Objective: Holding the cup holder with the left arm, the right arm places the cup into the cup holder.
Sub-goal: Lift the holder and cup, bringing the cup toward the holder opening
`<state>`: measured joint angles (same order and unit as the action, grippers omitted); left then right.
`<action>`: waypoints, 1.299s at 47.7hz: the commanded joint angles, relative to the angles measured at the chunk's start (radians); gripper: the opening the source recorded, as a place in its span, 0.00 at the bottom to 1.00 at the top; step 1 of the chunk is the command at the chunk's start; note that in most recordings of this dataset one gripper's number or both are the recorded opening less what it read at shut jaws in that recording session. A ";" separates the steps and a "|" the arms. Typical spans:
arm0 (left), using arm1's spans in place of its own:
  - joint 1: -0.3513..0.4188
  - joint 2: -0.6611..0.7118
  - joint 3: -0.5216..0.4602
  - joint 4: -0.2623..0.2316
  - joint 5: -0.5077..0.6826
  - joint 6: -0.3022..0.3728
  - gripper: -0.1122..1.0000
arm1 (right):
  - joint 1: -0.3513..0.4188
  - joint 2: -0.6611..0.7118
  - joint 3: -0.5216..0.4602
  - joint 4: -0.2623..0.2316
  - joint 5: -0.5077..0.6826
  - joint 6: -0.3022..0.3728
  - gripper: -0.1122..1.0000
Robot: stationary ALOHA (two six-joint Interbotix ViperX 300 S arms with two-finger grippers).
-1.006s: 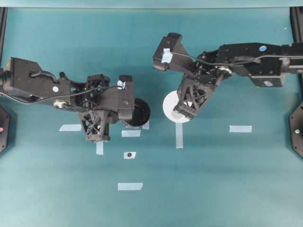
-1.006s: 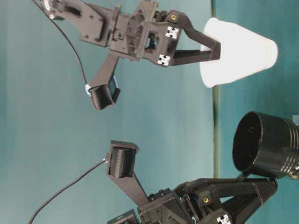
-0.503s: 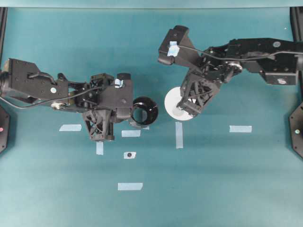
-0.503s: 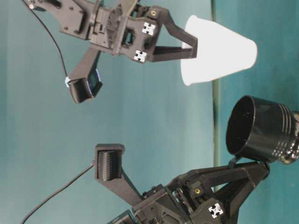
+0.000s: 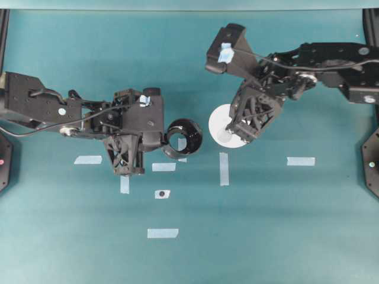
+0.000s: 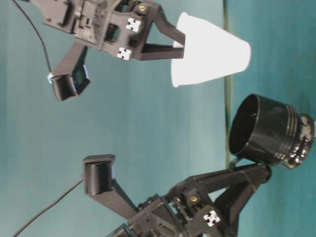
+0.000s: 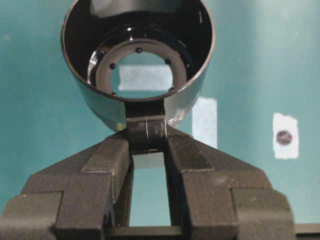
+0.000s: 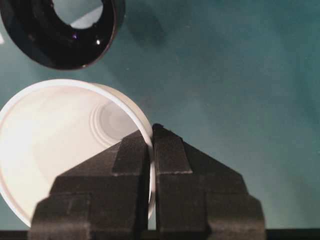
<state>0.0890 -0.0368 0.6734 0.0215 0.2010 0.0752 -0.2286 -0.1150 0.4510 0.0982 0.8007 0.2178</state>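
Glossy black cup holder (image 7: 140,60) pinched by its handle in left tool (image 7: 148,150); conical white cup (image 8: 60,145), rim clamped in right tool (image 8: 151,150), now lifted higher, nearer at 3 o'clock.

Teal table (image 5: 284,225), pale tape strips (image 5: 163,233) scattered flat, one strip (image 5: 161,194) with a dark dot.

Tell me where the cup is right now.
In the overhead view the cup is right of centre, its rim pinched by the right gripper, just right of the holder.
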 commanded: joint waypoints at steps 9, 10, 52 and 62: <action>-0.003 -0.049 -0.017 0.002 -0.037 -0.002 0.29 | 0.002 -0.109 -0.034 0.003 -0.008 0.021 0.13; -0.003 -0.049 -0.018 0.005 -0.040 -0.002 0.29 | 0.000 -0.110 -0.038 0.003 -0.008 0.023 0.13; -0.006 -0.049 -0.028 0.002 -0.209 -0.008 0.29 | 0.020 -0.118 -0.086 0.003 -0.074 0.026 0.13; -0.008 -0.048 -0.034 0.005 -0.210 -0.006 0.29 | 0.029 -0.095 -0.080 0.005 -0.075 0.026 0.13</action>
<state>0.0828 -0.0629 0.6657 0.0215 0.0015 0.0690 -0.2071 -0.1779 0.3820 0.0997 0.7332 0.2347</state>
